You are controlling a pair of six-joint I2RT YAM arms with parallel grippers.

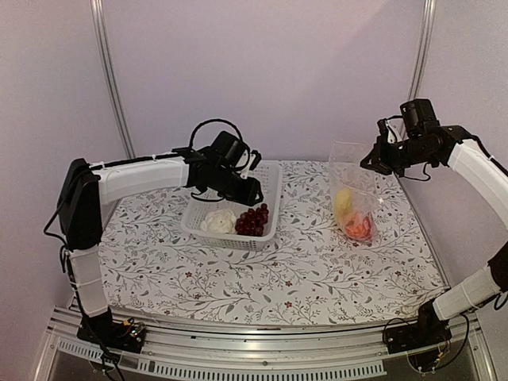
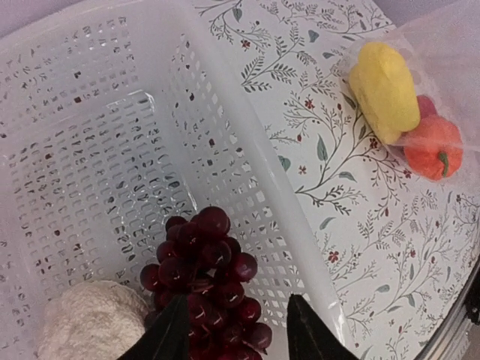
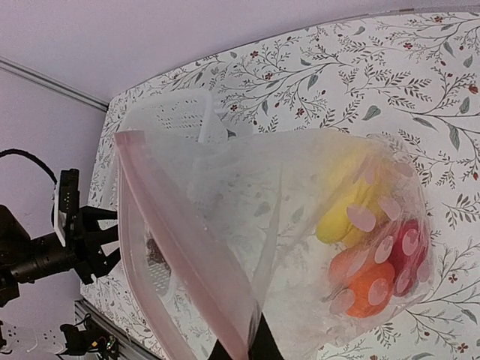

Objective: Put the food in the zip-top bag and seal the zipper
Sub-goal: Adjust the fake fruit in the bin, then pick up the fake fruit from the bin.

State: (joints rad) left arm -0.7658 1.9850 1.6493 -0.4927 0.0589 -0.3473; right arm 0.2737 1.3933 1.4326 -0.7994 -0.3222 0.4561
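At the left, the left gripper (image 1: 248,190) hangs over the white basket (image 1: 270,181), which sits by the far edge of the table (image 1: 238,278), near its middle. In the left wrist view its jaws are partly open and carry nothing; the fingertips (image 2: 178,311) stand to either side of the near end of the grape bunch (image 2: 204,255), and we cannot tell whether they touch it. The basket holds two items: one white cauliflower (image 1: 218,221) on the left and one dark purple grape bunch just beside it on the right. Further right, toward the far right corner, the zip-top bag (image 1: 349,171) stands upright with its mouth up. The right gripper (image 1: 373,163) is clamped on the bag's upper edge; in the right wrist view its fingers (image 3: 259,345) pinch the pinkish zipper (image 3: 187,247), and the rest of the mouth gapes open. Inside the bag, at the bottom, we count one red pepper (image 3: 401,247), one orange round fruit (image 3: 367,289) and a yellow mass (image 3: 341,214); whether this is one oblong piece or two, we cannot tell.
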